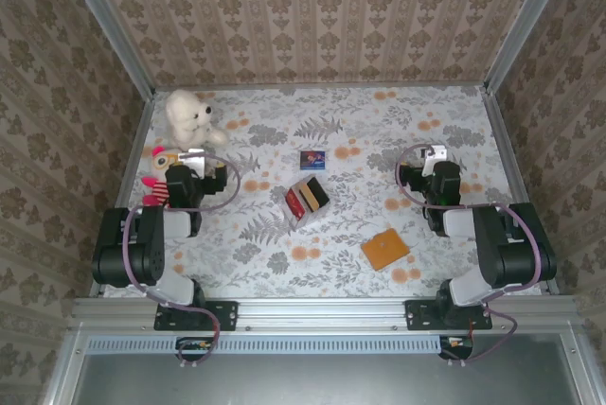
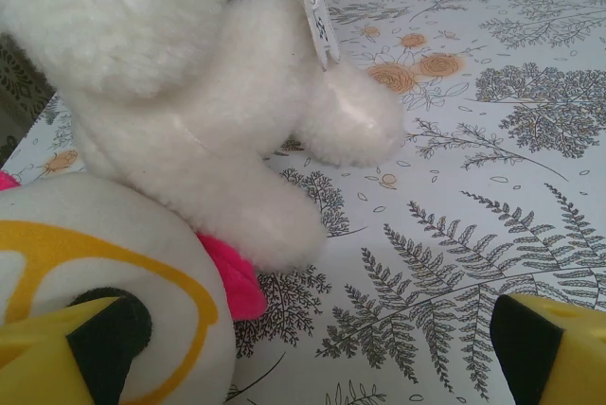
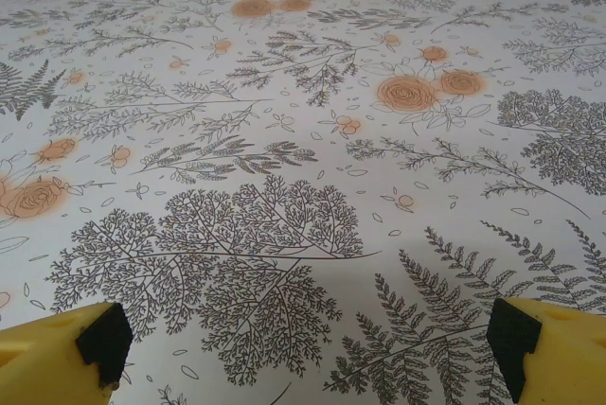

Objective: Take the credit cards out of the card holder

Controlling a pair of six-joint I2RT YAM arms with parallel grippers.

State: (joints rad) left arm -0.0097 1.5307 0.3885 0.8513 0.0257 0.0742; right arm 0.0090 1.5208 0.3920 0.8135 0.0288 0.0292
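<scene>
Left gripper spread | right gripper spread | card holder flat

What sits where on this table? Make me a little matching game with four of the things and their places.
Things:
1. white teddy bear
2. credit cards
3. card holder
4. small dark-blue square

Places on the table:
A. the middle
B. the near side, to the right
C. the far left part
D. a little beyond the credit cards

Pairs: 1-C, 2-A, 3-B, 4-D
</scene>
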